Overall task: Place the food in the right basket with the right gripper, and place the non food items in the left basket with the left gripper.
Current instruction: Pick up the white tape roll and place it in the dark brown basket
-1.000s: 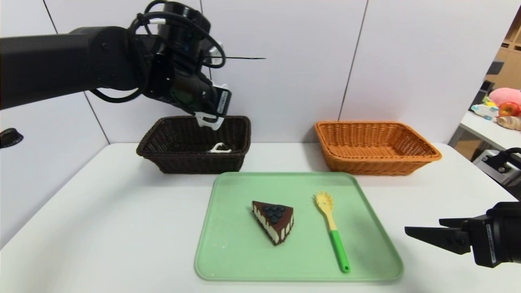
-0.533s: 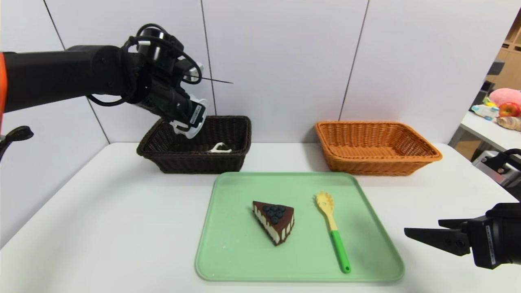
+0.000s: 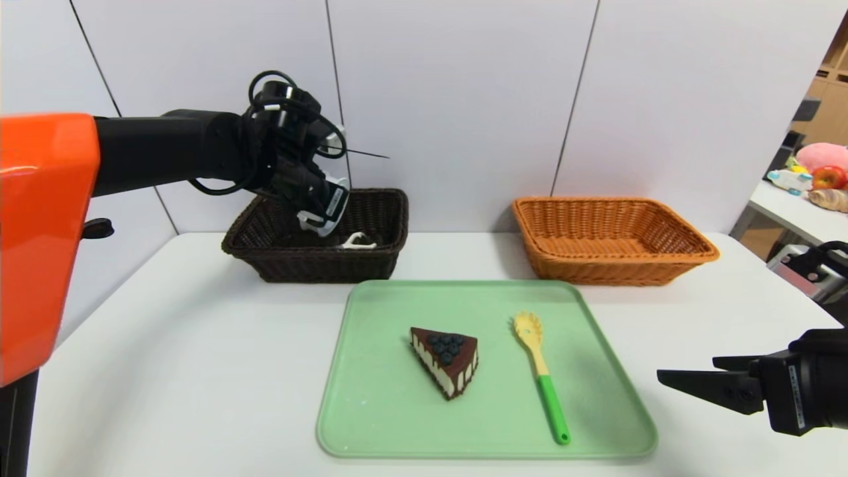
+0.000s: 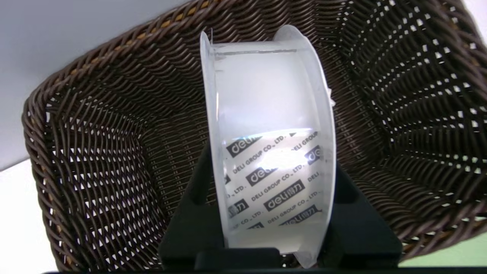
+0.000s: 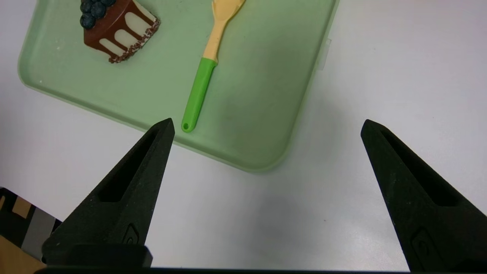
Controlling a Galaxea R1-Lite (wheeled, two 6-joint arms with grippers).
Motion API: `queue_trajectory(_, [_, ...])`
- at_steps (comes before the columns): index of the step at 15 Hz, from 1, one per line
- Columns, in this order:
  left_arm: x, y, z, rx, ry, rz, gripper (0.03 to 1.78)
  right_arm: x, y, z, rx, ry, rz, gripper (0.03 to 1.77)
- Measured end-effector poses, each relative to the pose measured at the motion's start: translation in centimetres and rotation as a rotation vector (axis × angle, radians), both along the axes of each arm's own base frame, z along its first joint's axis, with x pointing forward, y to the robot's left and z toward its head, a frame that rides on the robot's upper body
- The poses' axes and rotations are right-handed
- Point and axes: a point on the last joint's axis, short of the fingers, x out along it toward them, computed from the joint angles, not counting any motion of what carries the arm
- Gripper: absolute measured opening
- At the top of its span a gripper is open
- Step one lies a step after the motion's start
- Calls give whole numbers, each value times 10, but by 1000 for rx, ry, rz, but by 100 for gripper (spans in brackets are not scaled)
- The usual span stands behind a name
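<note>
While the roll of clear tape (image 4: 268,152) sits clamped on edge in the left gripper (image 3: 322,215), it hangs over the dark wicker basket (image 3: 265,228), which holds a small white item (image 3: 358,242), perhaps a hook. The cake slice (image 3: 445,360) and spaghetti spoon (image 3: 540,372) lie on the green tray (image 3: 371,411). The right gripper (image 5: 266,125) hovers spread wide above the worktop (image 3: 165,358).

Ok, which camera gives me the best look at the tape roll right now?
The left wrist view: the tape roll fills the frame, clamped in the left pincer above the dark basket. The head view shows it small and partly hidden. The right wrist view misses it entirely.
</note>
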Motion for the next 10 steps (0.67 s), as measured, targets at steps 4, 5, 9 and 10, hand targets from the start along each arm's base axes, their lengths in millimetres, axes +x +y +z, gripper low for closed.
queue_trajectory(4, [4, 0, -7, 2, 12, 3, 102, 0, 0, -2, 0, 7, 0, 170])
queue_trajectory(5, [5, 0, -7, 1, 12, 4, 110, 0, 0, -2, -1, 8, -1, 170])
queue_trajectory(9, [-4, 2, 6, -28, -3, 21, 135, 0, 0, -2, -1, 9, 0, 170])
queue_trajectory(10, [-9, 3, 13, -45, -14, 29, 139, 0, 0, -3, -1, 10, -1, 170])
